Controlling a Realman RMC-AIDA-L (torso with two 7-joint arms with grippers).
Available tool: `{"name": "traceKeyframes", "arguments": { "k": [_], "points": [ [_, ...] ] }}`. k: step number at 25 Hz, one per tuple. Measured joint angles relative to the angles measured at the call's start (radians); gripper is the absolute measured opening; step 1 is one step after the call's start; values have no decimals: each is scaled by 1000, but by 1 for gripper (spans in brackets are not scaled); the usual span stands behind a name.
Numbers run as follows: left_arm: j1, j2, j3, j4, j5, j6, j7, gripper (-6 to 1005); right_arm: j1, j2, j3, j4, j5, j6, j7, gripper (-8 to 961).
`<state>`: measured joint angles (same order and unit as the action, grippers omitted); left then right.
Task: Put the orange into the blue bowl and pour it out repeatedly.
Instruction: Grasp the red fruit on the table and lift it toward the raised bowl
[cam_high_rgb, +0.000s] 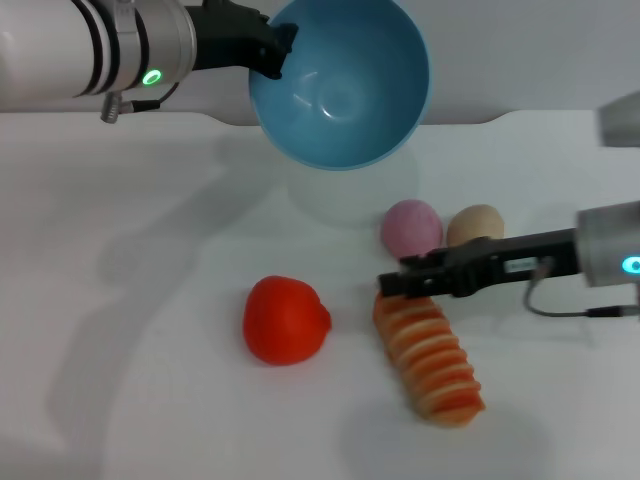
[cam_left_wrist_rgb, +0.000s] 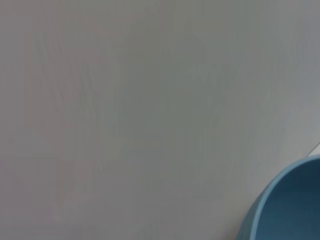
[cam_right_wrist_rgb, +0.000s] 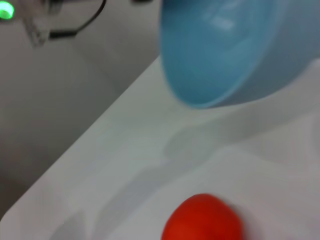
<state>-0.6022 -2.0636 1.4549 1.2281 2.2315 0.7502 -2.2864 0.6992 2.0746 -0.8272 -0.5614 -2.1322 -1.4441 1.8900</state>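
Observation:
The orange (cam_high_rgb: 287, 320) lies on the white table left of centre; it also shows in the right wrist view (cam_right_wrist_rgb: 202, 220). My left gripper (cam_high_rgb: 275, 50) is shut on the rim of the blue bowl (cam_high_rgb: 345, 80) and holds it high above the table's back. The bowl is tilted with its empty inside facing the camera. The bowl also shows in the right wrist view (cam_right_wrist_rgb: 225, 50) and, as a rim only, in the left wrist view (cam_left_wrist_rgb: 290, 205). My right gripper (cam_high_rgb: 392, 283) reaches in from the right, well above the table, a little right of the orange and holding nothing.
A long orange-and-cream ridged bread-like piece (cam_high_rgb: 432, 365) lies just under and in front of the right gripper. A pink ball (cam_high_rgb: 410, 226) and a small tan ball (cam_high_rgb: 475, 225) sit behind it. The table (cam_high_rgb: 120, 400) is white.

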Motion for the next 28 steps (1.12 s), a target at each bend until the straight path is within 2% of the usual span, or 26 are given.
{"name": "traceKeyframes", "arguments": {
  "k": [3,5,9,13,16,17,18,24,28],
  "points": [
    [2,0,19,0,0,-13,-8,0,63,6,-73,76,3,46,-5,611],
    [3,0,31,-1,3,-23,-13,0,75,9,-89,90,7,55,-8,611],
    [11,0,50,-1,4,-49,-14,-1,112,11,-190,147,70,99,-9,610],
    [17,0,62,-3,5,-61,-14,-1,115,12,-298,164,173,176,-12,610],
    [19,1,71,-3,4,-70,-15,-1,116,13,-418,180,266,250,-12,610],
    [21,1,79,-3,3,-77,-15,0,117,15,-492,191,342,295,-31,610],
    [21,1,84,-3,2,-80,-15,0,117,15,-492,191,342,295,-31,610],
    [31,0,105,-3,1,-98,-15,-1,99,16,-712,199,621,390,-123,611],
    [34,0,105,-2,0,-98,-15,0,97,16,-805,199,667,461,-119,611]
  ]
}}
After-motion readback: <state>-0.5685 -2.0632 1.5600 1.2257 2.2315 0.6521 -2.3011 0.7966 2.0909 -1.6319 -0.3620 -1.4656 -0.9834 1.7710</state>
